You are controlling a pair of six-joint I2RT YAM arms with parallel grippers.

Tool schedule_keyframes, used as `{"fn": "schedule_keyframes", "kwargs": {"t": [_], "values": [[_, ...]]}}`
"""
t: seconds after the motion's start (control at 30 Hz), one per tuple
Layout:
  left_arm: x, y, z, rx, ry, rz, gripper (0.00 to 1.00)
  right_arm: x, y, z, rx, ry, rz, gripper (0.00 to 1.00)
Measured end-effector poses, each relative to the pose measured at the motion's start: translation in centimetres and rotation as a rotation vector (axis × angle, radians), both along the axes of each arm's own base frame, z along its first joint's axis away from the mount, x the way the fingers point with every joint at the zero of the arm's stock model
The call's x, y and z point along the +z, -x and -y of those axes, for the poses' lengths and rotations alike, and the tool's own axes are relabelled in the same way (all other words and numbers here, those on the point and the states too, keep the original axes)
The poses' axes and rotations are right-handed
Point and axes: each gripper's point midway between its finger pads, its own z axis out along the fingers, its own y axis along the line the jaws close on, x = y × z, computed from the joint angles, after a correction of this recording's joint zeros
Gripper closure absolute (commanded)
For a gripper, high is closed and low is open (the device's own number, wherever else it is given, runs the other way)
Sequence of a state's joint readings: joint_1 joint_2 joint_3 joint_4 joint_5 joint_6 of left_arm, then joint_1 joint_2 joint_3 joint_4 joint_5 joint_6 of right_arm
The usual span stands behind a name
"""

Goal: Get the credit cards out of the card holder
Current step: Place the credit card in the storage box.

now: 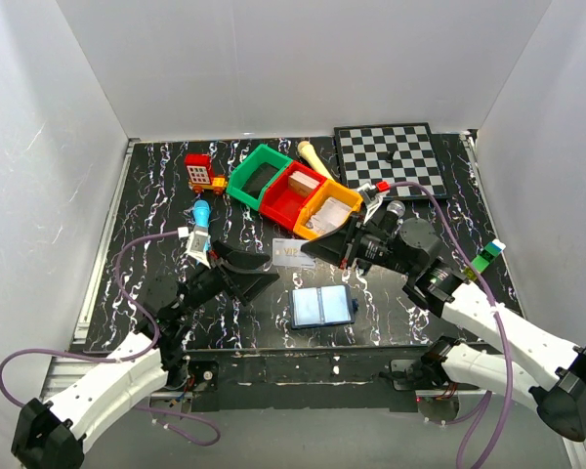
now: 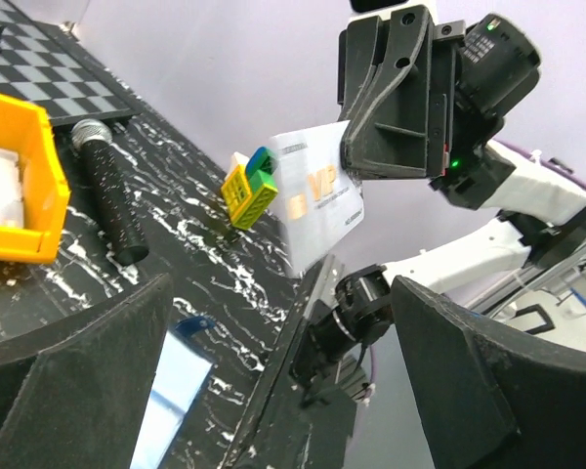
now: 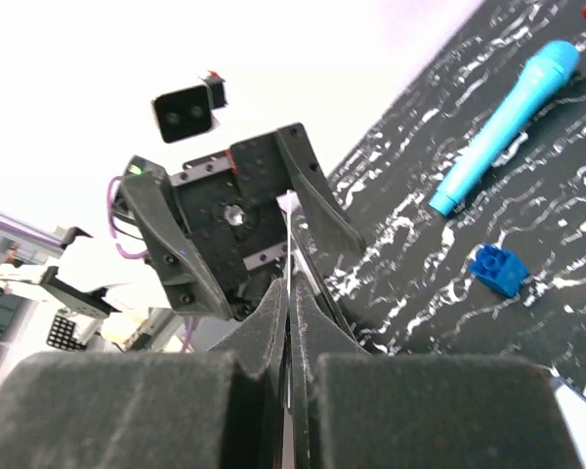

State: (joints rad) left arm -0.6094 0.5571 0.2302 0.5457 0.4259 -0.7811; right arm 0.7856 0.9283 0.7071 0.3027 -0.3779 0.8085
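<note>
The card holder (image 1: 320, 307) lies open and flat near the table's front edge, showing its pale blue inner panels; one panel (image 2: 176, 389) shows low in the left wrist view. A white credit card (image 1: 291, 254) with gold lettering hangs in the air above the table, in front of the bins. My right gripper (image 1: 311, 252) is shut on the card's right edge, and the card (image 2: 317, 195) sticks out from its jaws. In the right wrist view the card (image 3: 289, 249) is a thin line pinched in that gripper (image 3: 290, 303). My left gripper (image 1: 264, 274) stands wide open just left of the card, apart from it and empty (image 2: 283, 332).
Green (image 1: 257, 176), red (image 1: 291, 192) and yellow (image 1: 327, 207) bins sit behind the card. A chessboard (image 1: 391, 156) lies at the back right. A blue toy microphone (image 1: 202, 211), a black microphone (image 2: 107, 200), a blue brick (image 3: 498, 269) and coloured blocks (image 2: 251, 188) lie around.
</note>
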Motion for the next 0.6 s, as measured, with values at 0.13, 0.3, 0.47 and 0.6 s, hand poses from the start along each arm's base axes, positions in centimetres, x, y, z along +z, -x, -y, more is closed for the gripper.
{"fn": "schedule_keyframes", "kwargs": {"t": [0.13, 0.3, 0.47, 0.6], "values": [[1.1, 0.1, 0.4, -0.028, 0.051, 0.005, 0.09, 1.7, 0.1, -0.2, 0.007, -0.082, 0.019, 0.99], [1.8, 0.3, 0.5, -0.048, 0.077, 0.015, 0.14, 2.1, 0.4, -0.3, 0.025, -0.11, 0.018, 0.99], [2.3, 0.3, 0.6, -0.055, 0.094, 0.027, 0.31, 2.0, 0.6, -0.4, 0.045, -0.114, 0.011, 0.99], [2.6, 0.2, 0.9, -0.066, 0.102, 0.027, 0.53, 1.9, 0.8, -0.6, 0.058, -0.114, 0.006, 0.99]]}}
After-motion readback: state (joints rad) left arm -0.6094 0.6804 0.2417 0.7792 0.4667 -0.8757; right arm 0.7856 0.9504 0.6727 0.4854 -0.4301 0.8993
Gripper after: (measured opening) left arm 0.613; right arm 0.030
